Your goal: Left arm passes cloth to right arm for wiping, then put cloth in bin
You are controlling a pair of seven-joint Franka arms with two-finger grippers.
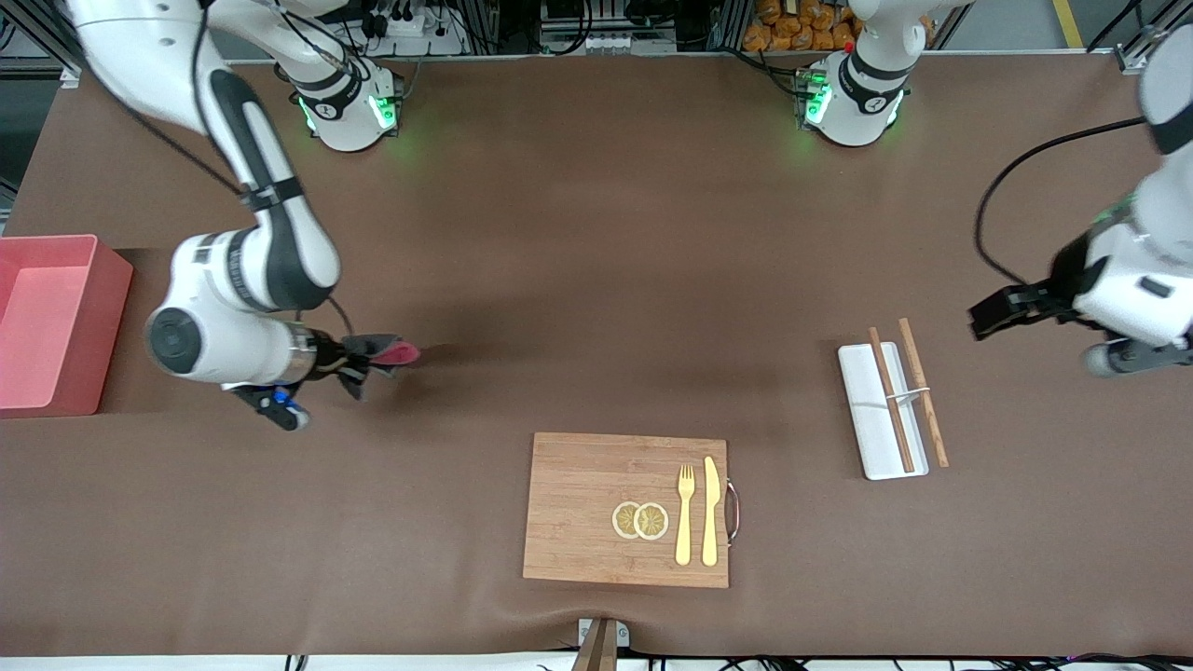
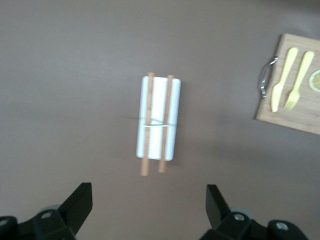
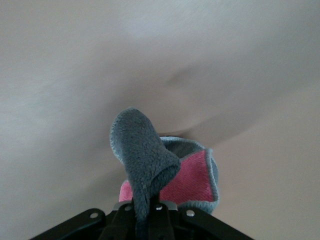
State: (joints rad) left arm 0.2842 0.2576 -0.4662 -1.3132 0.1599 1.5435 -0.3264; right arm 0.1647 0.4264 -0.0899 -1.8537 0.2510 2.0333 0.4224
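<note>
Nearest the camera lies the board (image 1: 596, 508) with fork (image 1: 685, 513) and knife (image 1: 711, 511). Farther back, my right gripper (image 1: 359, 359) pinches the cloth (image 1: 387, 354) over bare table, beside the bin (image 1: 56, 321) at the right arm's end. My left gripper (image 1: 1002, 312), jaws spread and empty, hovers by the tray (image 1: 871, 438) with its chopsticks (image 1: 923, 391).
</note>
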